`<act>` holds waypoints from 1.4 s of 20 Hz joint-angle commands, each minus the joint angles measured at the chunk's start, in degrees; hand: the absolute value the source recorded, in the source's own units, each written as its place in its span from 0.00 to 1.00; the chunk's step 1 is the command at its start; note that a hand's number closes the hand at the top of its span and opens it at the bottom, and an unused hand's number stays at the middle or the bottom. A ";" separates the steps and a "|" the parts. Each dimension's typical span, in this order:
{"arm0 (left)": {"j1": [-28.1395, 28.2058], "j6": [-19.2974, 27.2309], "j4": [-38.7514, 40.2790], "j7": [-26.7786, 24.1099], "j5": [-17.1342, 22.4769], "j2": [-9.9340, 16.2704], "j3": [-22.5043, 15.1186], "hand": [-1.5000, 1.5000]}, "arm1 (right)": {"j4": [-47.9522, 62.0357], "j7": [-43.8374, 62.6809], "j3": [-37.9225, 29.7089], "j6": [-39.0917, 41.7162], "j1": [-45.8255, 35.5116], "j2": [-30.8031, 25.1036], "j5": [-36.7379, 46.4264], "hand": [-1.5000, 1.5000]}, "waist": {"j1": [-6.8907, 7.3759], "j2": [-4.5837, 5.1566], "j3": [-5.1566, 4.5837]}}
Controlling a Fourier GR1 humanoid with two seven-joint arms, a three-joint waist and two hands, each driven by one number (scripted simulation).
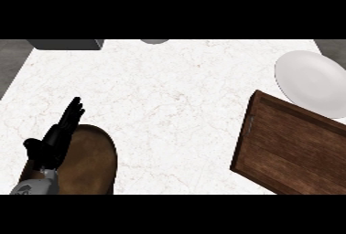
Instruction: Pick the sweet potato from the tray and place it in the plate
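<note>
A wooden tray lies at the right, tilted, and the part of it in view shows only bare wood. Just beyond its far corner sits a white plate, with nothing on it. At the lower left my left hand is open, fingers straight and pointing away from me. It lies over the left side of a large brown rounded thing, coloured like a sweet potato; I cannot tell what it is. My right hand is out of view.
The white marble counter stretches between the hand and the tray. A dark grey box stands at the far left edge. A small grey round thing peeks in at the far middle.
</note>
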 commanded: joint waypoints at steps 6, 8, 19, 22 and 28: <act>1.02 0.63 -2.60 1.71 -1.33 -1.88 -1.04 0.50 | 22.09 -4.58 5.98 1.13 -21.42 0.97 2.58 1.00 | 0.89 0.17 0.07; -0.76 -1.18 1.39 -0.94 -0.26 -0.33 1.13 0.50 | 26.85 -5.34 8.32 -2.42 -25.43 4.01 5.38 1.00 | 1.08 0.34 0.06; -3.26 -1.72 3.07 -0.88 -1.72 -0.62 0.63 0.50 | 51.29 -10.22 4.99 -12.62 -42.91 8.64 6.59 1.00 | 2.05 0.86 0.16; -1.85 -0.18 -2.06 2.31 -2.31 -2.73 -1.52 0.50 | 55.12 -10.16 0.87 -15.94 -43.42 8.43 3.73 0.00 | 2.53 0.86 0.25; -4.22 -1.05 0.78 2.29 -1.54 -1.35 0.57 0.50 | 63.17 -11.17 -1.14 -17.58 -45.88 8.74 2.91 0.00 | 2.64 1.27 0.27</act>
